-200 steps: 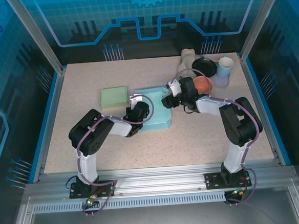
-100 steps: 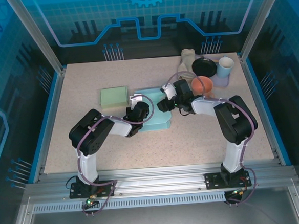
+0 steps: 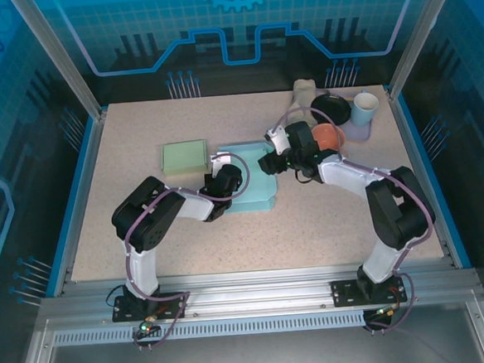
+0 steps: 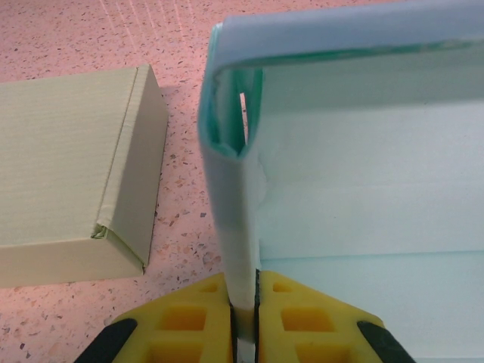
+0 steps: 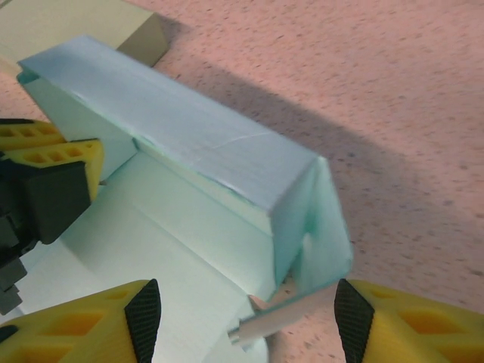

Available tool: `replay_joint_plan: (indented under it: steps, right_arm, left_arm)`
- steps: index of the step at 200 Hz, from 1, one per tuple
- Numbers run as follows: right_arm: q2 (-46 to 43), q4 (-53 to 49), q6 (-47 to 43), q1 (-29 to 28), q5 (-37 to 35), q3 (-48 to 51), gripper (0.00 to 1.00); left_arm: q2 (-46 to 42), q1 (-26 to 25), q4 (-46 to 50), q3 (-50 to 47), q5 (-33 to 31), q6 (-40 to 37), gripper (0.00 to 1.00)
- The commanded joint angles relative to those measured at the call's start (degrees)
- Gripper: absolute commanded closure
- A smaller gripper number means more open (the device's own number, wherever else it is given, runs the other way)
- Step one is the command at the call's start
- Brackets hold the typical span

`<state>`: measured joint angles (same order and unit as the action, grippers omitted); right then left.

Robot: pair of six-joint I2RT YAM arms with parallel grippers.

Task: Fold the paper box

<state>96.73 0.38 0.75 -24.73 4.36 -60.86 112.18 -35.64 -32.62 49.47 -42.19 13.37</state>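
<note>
Your left tool (image 4: 243, 306) is pressed together on the paper box (image 4: 363, 189), pinching one upright side wall between its yellow pads (image 4: 197, 314). That wall stands on edge, and its far end is folded over into a doubled corner.

Your right tool (image 5: 248, 314) is spread wide, one finger on each side of the box's corner, with a pale flap edge (image 5: 265, 324) lying in the gap between them. It clamps nothing, and from the wrist view you can't really tell whether either finger touches the paper.

From above, you see the paper box (image 3: 255, 193) near the middle of the tabletop (image 3: 312, 226). The left tool (image 3: 225, 173) is at its left edge and the right tool (image 3: 267, 165) at its far right corner. A flat green box (image 3: 184, 156) lies just to the left, apart from it. An orange bowl (image 3: 330, 134) sits just behind the right arm.
</note>
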Motion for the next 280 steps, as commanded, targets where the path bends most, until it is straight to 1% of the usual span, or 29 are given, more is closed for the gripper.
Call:
replay_joint_plan:
  steps: [1, 28, 41, 64, 77, 91, 120, 142, 187, 209, 251, 280]
  right_arm:
    - [-4.3, -6.0, -2.2, -0.5, -6.4, -1.4, 0.35]
    - [-4.4, -9.3, -1.6, 0.3, -19.2, -2.4, 0.35]
    - [-3.9, -8.5, 0.1, 1.5, -20.8, -1.3, 0.35]
    - [-0.2, -7.5, 1.2, 3.3, -16.7, -1.7, 0.35]
    - [2.4, -11.1, 0.0, 2.8, -15.2, -5.0, 0.35]
    - [3.7, -11.9, -1.8, 1.9, -12.8, -6.5, 0.35]
    - [6.0, -14.7, -2.4, 1.2, -9.4, -9.1, 0.35]
    - [6.5, -12.7, -2.4, 1.0, -4.7, -8.5, 0.35]
    - [8.9, -10.0, -1.6, 0.8, 1.4, -9.4, 0.35]
    - [9.6, -8.8, -1.6, 0.4, 2.6, -9.7, 0.35]
    - [11.4, -7.1, -1.2, -0.6, 2.3, -9.9, 0.37]
    - [11.9, -6.0, -1.0, -1.1, 2.5, -9.8, 0.40]
  left_arm:
    - [1.2, -0.3, 3.3, 1.2, 1.3, -1.4, 0.87]
    - [1.3, -0.3, 3.5, 1.3, 1.3, -1.4, 0.87]
    - [1.2, -0.3, 3.5, 1.3, 1.3, -1.4, 0.87]
    - [1.3, -0.3, 3.7, 1.5, 1.3, -1.5, 0.87]
    - [1.3, -0.2, 3.6, 1.4, 1.3, -1.4, 0.87]
    - [1.3, -0.3, 3.4, 1.3, 1.3, -1.4, 0.87]
    - [1.3, -0.2, 3.4, 1.2, 1.2, -1.3, 0.87]
    - [1.2, -0.3, 3.2, 1.1, 1.2, -1.3, 0.87]
    - [1.2, -0.3, 3.0, 1.0, 1.2, -1.3, 0.87]
    - [1.2, -0.3, 3.0, 1.0, 1.2, -1.3, 0.87]
    - [1.2, -0.3, 2.9, 0.9, 1.3, -1.4, 0.87]
    - [1.1, -0.3, 2.7, 0.9, 1.3, -1.3, 0.87]
